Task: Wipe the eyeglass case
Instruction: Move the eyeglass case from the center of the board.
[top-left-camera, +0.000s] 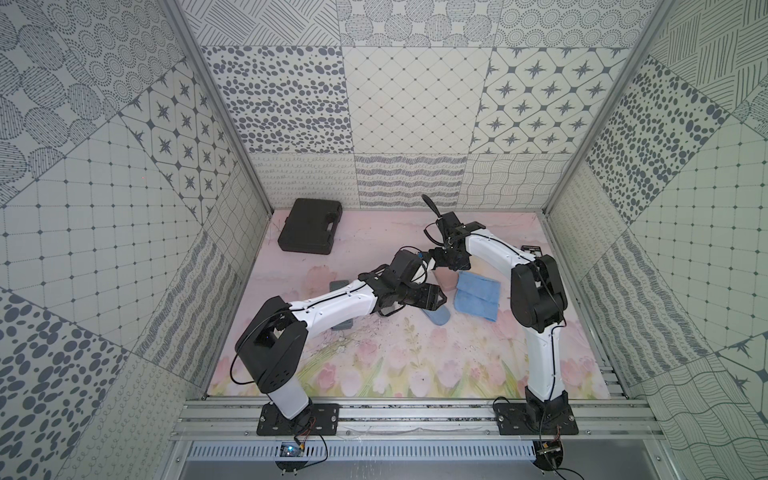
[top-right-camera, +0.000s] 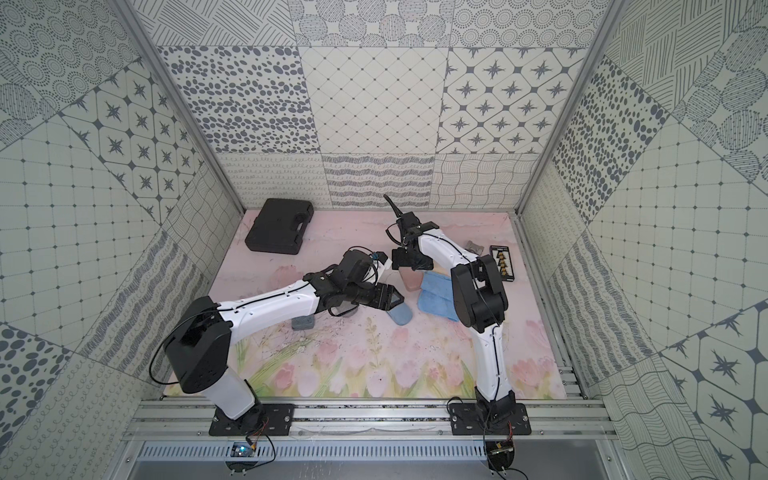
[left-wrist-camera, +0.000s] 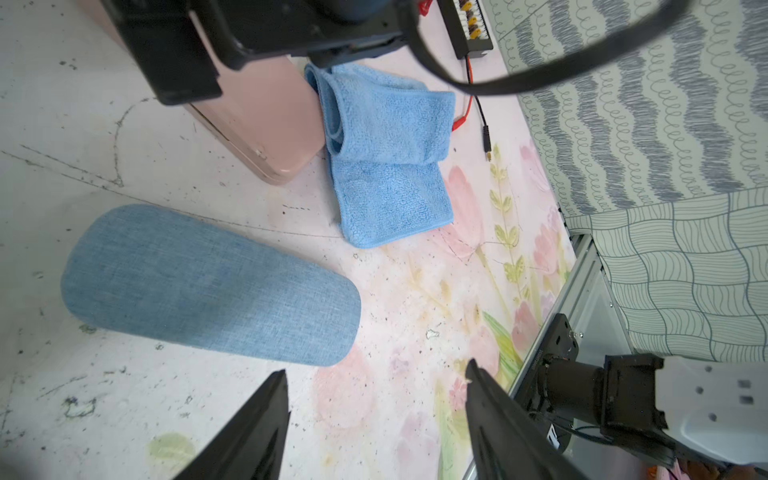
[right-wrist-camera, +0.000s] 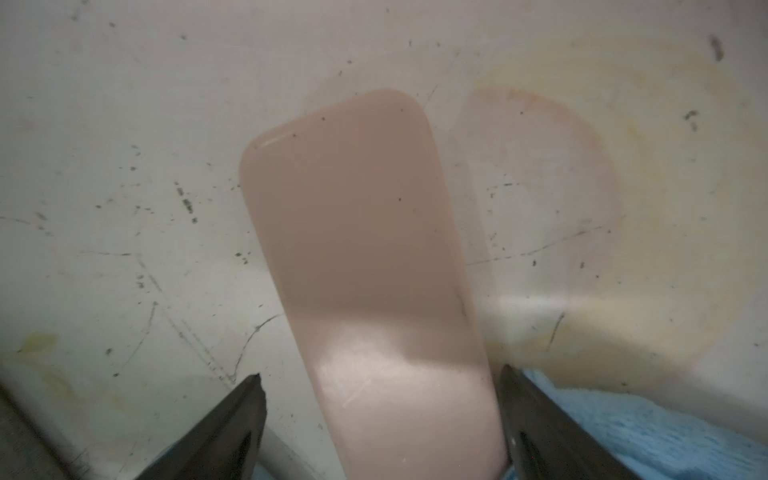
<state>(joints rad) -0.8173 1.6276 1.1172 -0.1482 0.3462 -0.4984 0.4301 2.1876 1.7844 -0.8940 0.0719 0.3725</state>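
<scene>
The right gripper (right-wrist-camera: 380, 372) straddles the pink case (right-wrist-camera: 365, 249)
Jaws apart either side, mid-table, cloth (top-left-camera: 478, 297) just right; left gripper (left-wrist-camera: 378, 368) also apart, empty. Best to close squarely, clear of the cloth.

Both top views are bright and evenly lit, with soft shadows under the arms on the floral mat (top-left-camera: 415, 353) and walls bowing toward the edges. The left wrist view is sharp on the blue cloth (left-wrist-camera: 386, 166). The right wrist view is dimmer and soft. 1 shadow band crosses the pink case (right-wrist-camera: 353, 249), and the pale sheen below it is perhaps glare.
</scene>
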